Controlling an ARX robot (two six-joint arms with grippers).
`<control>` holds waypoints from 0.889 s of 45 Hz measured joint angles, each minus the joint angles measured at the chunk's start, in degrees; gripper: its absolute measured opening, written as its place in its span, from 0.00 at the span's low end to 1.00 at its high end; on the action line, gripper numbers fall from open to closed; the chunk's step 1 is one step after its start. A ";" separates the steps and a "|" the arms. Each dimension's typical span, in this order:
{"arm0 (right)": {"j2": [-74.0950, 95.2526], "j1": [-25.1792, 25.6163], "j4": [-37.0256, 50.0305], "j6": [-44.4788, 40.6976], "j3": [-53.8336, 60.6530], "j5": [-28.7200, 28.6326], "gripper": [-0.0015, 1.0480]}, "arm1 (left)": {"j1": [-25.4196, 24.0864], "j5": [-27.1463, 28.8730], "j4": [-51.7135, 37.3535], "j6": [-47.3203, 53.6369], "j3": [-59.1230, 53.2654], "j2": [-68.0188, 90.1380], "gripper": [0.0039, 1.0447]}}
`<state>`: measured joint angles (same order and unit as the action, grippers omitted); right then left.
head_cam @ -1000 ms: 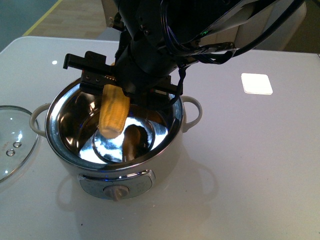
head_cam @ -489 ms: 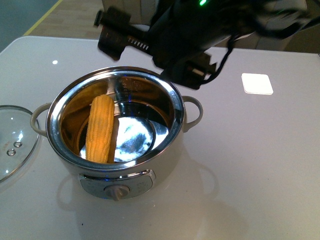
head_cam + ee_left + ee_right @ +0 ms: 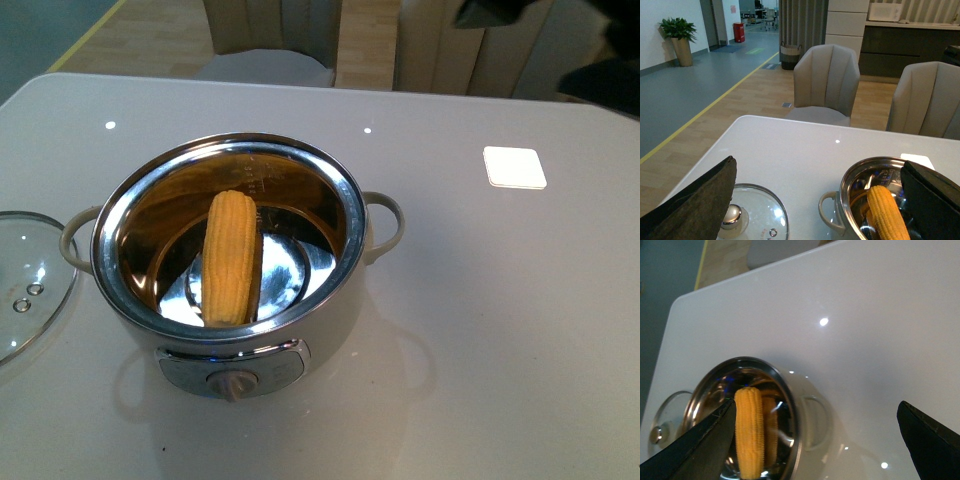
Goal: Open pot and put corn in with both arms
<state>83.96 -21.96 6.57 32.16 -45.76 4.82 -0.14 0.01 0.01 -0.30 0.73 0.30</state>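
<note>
1. The pot [image 3: 228, 262] sits open on the white table [image 3: 480, 330], and its shiny inside shows all the way round.
2. The corn [image 3: 231, 257] lies inside the pot. Its near end leans on the wall just above the front knob [image 3: 232, 384], and its far end points toward the middle of the bottom.
3. The glass lid [image 3: 28, 285] lies flat on the table, just beside the pot's left handle [image 3: 75, 236]. It does not cover any of the pot.
4. Our right gripper [image 3: 815, 435] is wide open and holds nothing. It hangs high over the back right of the table, and its two dark fingers are well away from the corn.
5. Our left gripper [image 3: 817, 200] is open too, with nothing in it. It looks out across the table, with the lid's shiny knob [image 3: 732, 215] and the pot low in its view.
6. We think the job is about done, because the lid is off and the corn is in.
7. The step now is to take our arms away, and we should do it gently.
8. We should lift straight up first, so no finger bumps the rim or the loop handles.
9. We should stay clear of the lid, because a knock could slide it off the table edge.
10. We should leave the corn alone, since it rests well where it is.
</note>
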 joint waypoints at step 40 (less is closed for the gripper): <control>-42.77 2.58 23.30 -27.63 35.21 13.79 0.53 | 0.00 0.00 0.00 0.02 0.00 0.00 0.94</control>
<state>41.19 -19.38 29.87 4.54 -10.55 18.61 -0.14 0.01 0.01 -0.27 0.73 0.30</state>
